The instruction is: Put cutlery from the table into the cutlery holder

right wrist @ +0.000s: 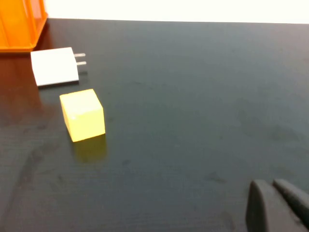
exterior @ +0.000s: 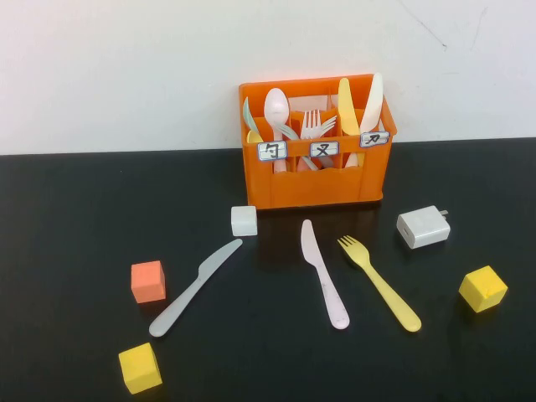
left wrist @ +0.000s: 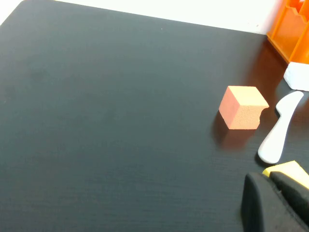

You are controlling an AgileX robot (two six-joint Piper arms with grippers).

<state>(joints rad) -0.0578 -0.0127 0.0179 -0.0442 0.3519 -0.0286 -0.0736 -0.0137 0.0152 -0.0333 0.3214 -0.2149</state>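
Note:
The orange cutlery holder stands at the back of the black table, with spoons, forks and knives upright in it. In front lie a grey-white knife, a pale pink knife and a yellow fork. Neither arm shows in the high view. My left gripper is shut and empty, held above the table in front of the front-left yellow cube. My right gripper is shut and empty over bare table, far from the holder's corner.
Loose on the table are an orange cube, a yellow cube at front left, another yellow cube at right, a white cube by the holder, and a white charger block.

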